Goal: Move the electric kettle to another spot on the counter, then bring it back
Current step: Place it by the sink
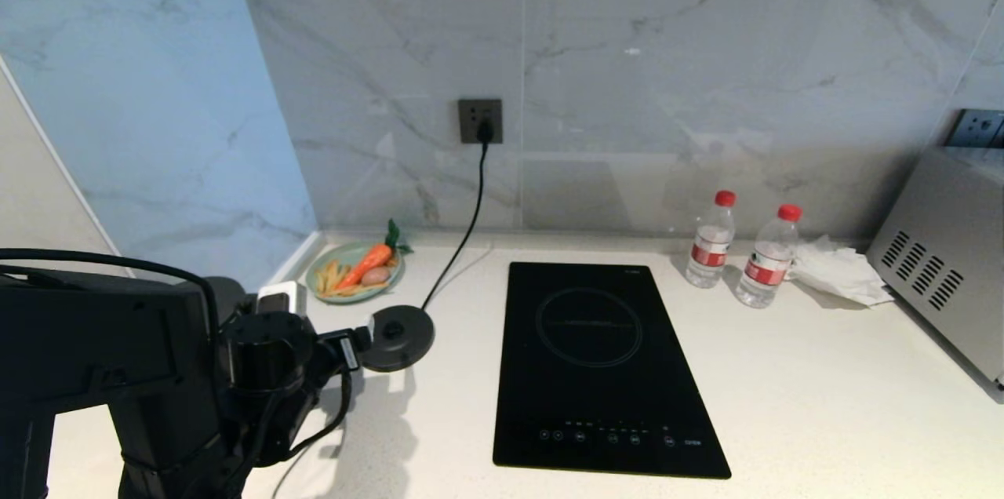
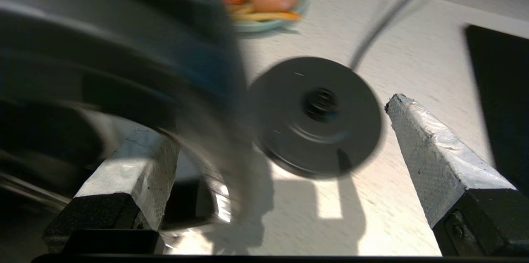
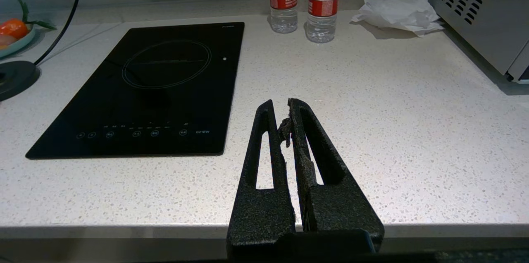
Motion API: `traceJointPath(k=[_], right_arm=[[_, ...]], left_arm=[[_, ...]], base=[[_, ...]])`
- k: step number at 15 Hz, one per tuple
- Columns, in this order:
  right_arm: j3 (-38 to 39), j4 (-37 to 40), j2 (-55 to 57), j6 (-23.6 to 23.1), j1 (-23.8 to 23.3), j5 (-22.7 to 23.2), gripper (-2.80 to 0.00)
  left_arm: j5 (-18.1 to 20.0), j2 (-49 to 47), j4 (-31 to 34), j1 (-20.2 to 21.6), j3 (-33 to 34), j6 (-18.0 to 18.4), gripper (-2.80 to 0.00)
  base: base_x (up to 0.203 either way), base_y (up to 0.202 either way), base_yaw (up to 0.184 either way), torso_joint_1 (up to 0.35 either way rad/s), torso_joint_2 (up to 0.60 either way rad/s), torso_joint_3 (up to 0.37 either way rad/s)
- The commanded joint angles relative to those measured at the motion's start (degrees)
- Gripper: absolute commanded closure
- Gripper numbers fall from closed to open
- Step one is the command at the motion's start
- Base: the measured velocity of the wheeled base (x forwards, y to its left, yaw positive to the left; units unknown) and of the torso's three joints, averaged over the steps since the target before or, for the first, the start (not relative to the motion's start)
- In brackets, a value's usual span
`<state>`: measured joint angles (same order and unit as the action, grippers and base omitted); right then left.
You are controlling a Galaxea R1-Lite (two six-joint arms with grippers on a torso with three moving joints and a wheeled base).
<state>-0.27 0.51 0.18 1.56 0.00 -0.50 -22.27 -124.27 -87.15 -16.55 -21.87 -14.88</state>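
Note:
The electric kettle (image 2: 103,48) fills one side of the left wrist view as a blurred glossy black mass. It stands on the counter (image 1: 784,373), off its round black base disc (image 2: 316,116). My left gripper (image 2: 270,120) is open, its white-taped fingers (image 2: 434,151) wide apart. A blurred edge of the kettle reaches into the gap beside one finger, and I cannot tell whether they touch. In the head view my left arm (image 1: 267,358) hides the kettle. My right gripper (image 3: 281,108) is shut and empty over the counter's front edge.
The corded base disc (image 1: 400,338) lies left of the black induction hob (image 1: 596,366). Behind it is a plate of food (image 1: 357,271). Two water bottles (image 1: 710,240), crumpled paper (image 1: 839,271) and a metal appliance (image 1: 941,256) stand at the right.

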Motion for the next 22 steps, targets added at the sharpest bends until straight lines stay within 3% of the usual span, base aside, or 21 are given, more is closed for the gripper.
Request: traceJointPath(k=[1,13,22], right_arm=[[0.0,-0.1,0.1,0.0,0.0,0.1,0.0],[0.0,0.0,0.1,0.0,0.0,0.0,0.0],[0.0,0.0,0.1,0.0,0.0,0.0,0.0]], left_arm=[[-0.1,-1.2,-0.5,2.5,-0.6,-0.1,-2.8],[-0.3,4.3,-0.5,2.3,3.8,-0.2,-2.8],[-0.1,4.5,-0.5,2.6,6.0,-2.9,-2.8]], base=[[0.0,0.0,0.0,0.0,0.0,0.0],[0.0,0.0,0.0,0.0,0.0,0.0],[0.0,0.0,0.0,0.0,0.0,0.0]])
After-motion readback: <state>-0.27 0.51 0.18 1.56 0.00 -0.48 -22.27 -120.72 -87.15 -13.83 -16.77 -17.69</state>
